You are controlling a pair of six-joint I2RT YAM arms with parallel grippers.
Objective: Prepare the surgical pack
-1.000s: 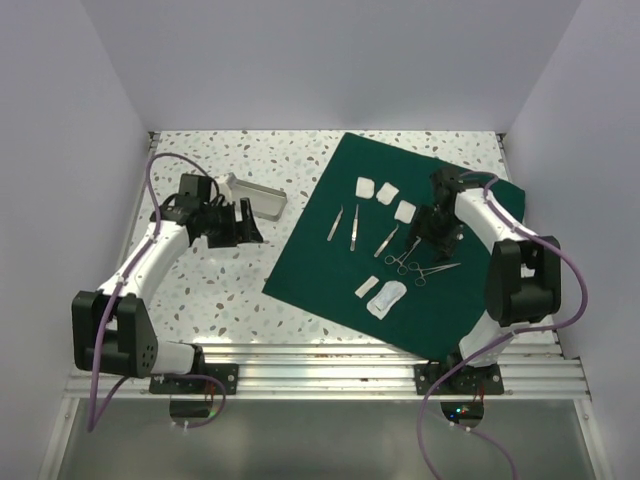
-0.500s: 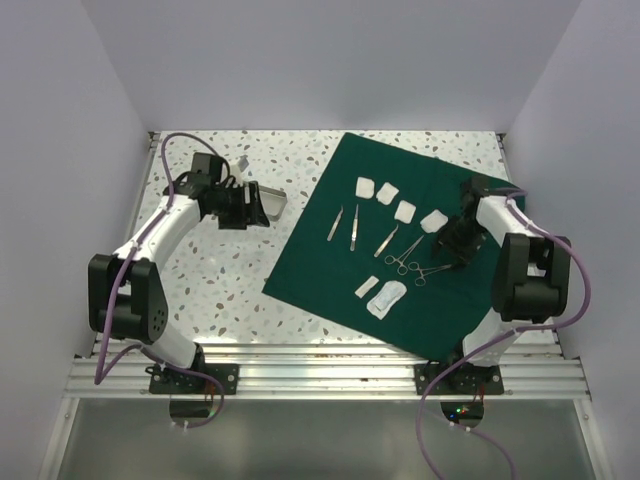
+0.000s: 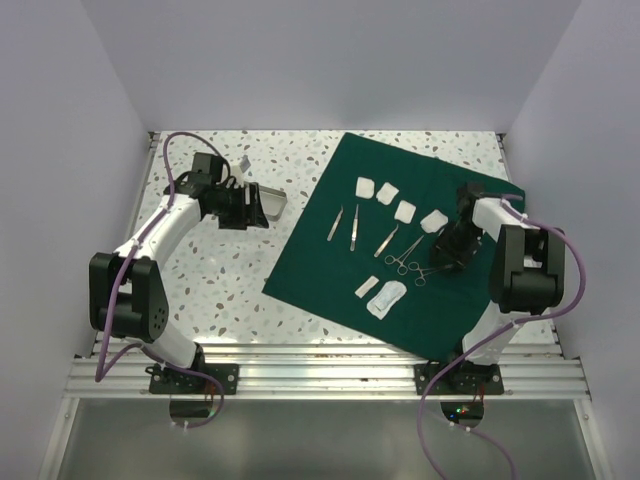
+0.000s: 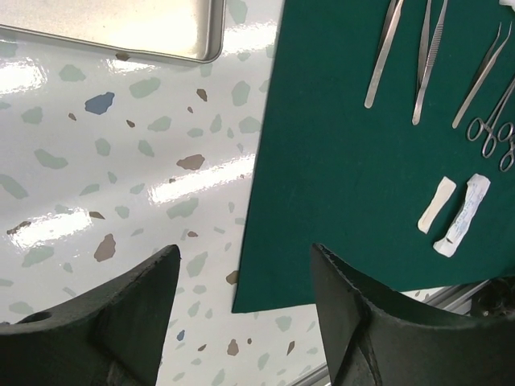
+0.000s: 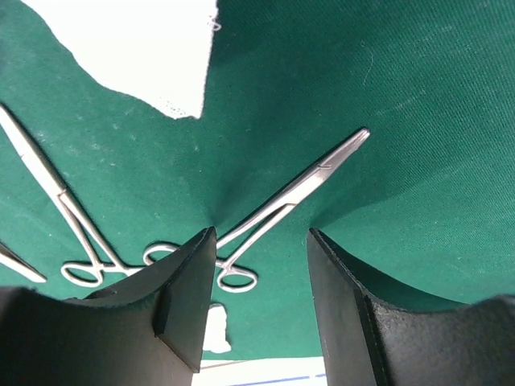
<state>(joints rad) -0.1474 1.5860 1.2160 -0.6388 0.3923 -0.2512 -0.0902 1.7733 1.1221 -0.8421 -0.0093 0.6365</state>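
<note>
Two white packets (image 3: 385, 296) lie at the near edge of the surgical pack (image 3: 320, 262), a dark green drape spread flat across the right half of the speckled desk (image 3: 215, 275). Just beyond, the right end effector (image 5: 260, 235) is down at the cloth, its fingers apart and straddling a hemostat (image 5: 322, 167). To the left, the left end effector (image 4: 245, 251) hangs with its jaws apart over the desk by the drape's edge, near a metal tray (image 3: 265, 200). Gauze squares (image 3: 376, 188) line the drape's far side.
</note>
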